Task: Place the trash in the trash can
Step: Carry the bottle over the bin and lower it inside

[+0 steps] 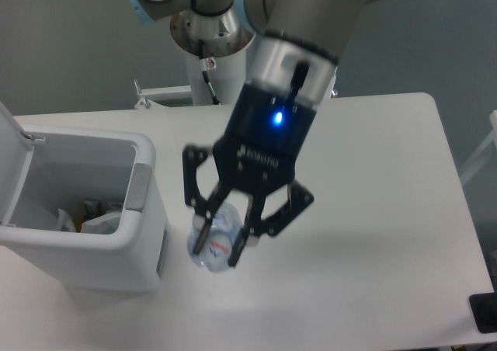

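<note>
My gripper (224, 238) hangs high above the table, close to the camera, shut on a clear crushed plastic bottle (214, 246) with a bluish label, which points end-on at the camera. The bottle is lifted off the table, just right of the trash can (140, 234). That white boxy bin stands at the left with its lid (12, 145) swung open and a grey panel (139, 186) on its right rim. Crumpled white trash (97, 217) lies inside the bin.
The white table (388, 211) stretches to the right and front of the arm. The arm's base column (211, 48) stands behind the table's back edge. A small dark object (485, 312) sits at the table's front right corner.
</note>
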Robot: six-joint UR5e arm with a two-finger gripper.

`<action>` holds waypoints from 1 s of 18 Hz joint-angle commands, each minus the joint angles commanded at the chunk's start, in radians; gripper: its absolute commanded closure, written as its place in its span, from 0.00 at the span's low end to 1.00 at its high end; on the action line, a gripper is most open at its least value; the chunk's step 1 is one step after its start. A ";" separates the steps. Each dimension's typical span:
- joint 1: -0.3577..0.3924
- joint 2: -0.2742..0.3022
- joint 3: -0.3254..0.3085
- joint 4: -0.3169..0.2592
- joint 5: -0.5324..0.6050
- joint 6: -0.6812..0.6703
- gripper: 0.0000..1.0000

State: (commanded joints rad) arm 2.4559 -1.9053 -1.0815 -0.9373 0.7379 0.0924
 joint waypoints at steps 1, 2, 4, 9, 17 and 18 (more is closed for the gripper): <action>-0.002 0.005 0.000 0.003 0.000 -0.023 1.00; -0.003 0.009 0.000 0.005 -0.002 -0.037 1.00; -0.021 0.009 -0.003 0.003 -0.006 -0.078 1.00; -0.090 0.019 -0.057 0.006 -0.006 -0.157 1.00; -0.179 0.035 -0.209 0.089 0.005 -0.129 0.69; -0.179 0.035 -0.216 0.098 0.005 -0.103 0.42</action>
State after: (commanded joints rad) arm 2.2764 -1.8699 -1.2977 -0.8392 0.7424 -0.0110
